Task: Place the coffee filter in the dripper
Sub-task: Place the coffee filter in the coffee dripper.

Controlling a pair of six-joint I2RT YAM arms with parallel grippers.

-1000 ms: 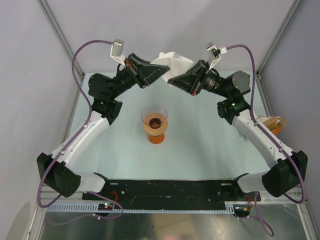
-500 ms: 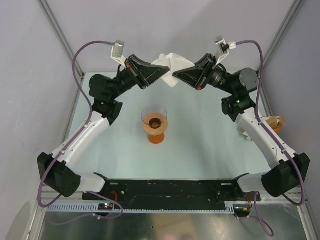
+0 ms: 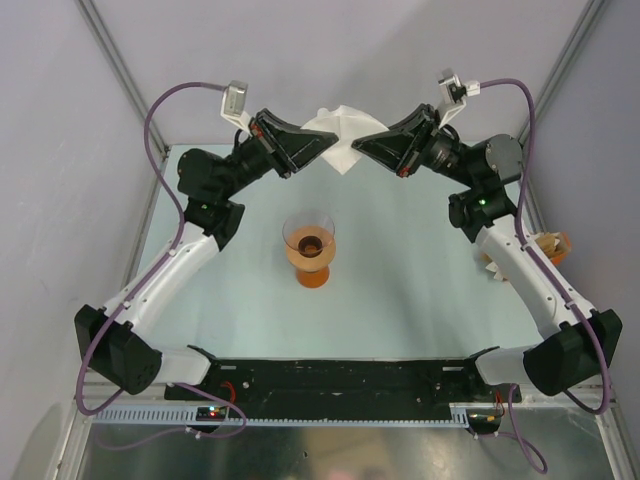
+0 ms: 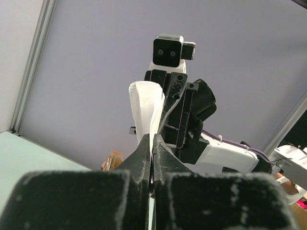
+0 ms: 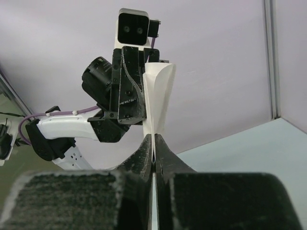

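In the top external view I see both arms raised toward the upper middle of the frame. There the left gripper [image 3: 328, 150] and the right gripper [image 3: 358, 150] meet nose to nose on the coffee filter [image 3: 337, 122], a white paper shape fanning out above their tips. Each gripper is pinched tight on an edge of the paper, one from the left and one from the right. The dripper [image 3: 309, 243] stands upright on the pale green table [image 3: 400, 290] at the centre of the frame. It is below the filter in the picture and well apart from both grippers, its clear cone opening upward over the orange base. At the right edge a stack of paper fans [image 3: 548, 245] shows partly past the right arm. In the left wrist view my left fingers sit at lower centre, closed on a thin white edge. The filter bulges up to mid-frame, with the right gripper's black body close against it on the right. In the right wrist view the right fingers are closed on the filter's lower edge at lower centre. The paper rises toward upper centre, with the left gripper against its left side.
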